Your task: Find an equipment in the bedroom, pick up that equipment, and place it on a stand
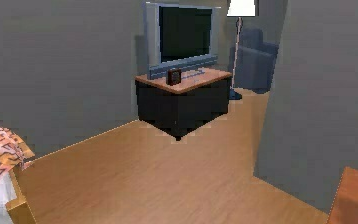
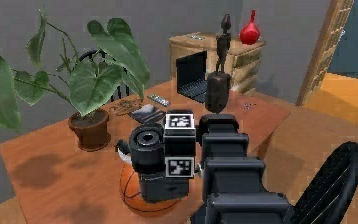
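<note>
Orange catches my eye first: an orange ball (image 2: 135, 190), which I take for the equipment, lies on the wooden counter (image 2: 47, 165) near its front edge. In the arm side view it peeks out from under the dark body of the jaws at the end of the arm (image 2: 232, 185). I cannot tell how the jaws stand, or whether they have hold of anything, because the ball sits right at them on the surface. I judge it light and fairly firm, but round and ready to roll. The grip should go across its widest middle, not high on the curve where it could squirt free. A potted plant (image 2: 87, 95) and a laptop (image 2: 192, 75) share the counter. The forward view offers a dark stand (image 1: 182, 100) carrying a television (image 1: 182, 35).
</note>
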Robot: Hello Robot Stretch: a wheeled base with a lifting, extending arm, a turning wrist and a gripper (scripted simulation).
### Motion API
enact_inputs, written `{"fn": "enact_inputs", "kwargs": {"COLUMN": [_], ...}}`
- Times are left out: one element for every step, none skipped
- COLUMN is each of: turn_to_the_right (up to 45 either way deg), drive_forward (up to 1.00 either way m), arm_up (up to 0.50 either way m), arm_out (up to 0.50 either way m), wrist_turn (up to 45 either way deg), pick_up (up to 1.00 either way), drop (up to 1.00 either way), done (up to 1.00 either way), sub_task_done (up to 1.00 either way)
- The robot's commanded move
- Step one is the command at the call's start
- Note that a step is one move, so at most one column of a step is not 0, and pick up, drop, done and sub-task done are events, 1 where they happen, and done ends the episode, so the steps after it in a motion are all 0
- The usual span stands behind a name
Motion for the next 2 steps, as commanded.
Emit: {"fn": "enact_inputs", "kwargs": {"turn_to_the_right": [0.0, 0.0], "drive_forward": [0.0, 0.0], "arm_up": [-0.22, 0.0], "arm_out": [0.0, 0.0], "wrist_turn": [0.0, 0.0], "pick_up": [0.0, 1.0], "drop": [0.0, 0.0], "done": [0.0, 0.0], "sub_task_done": [0.0, 0.0]}}
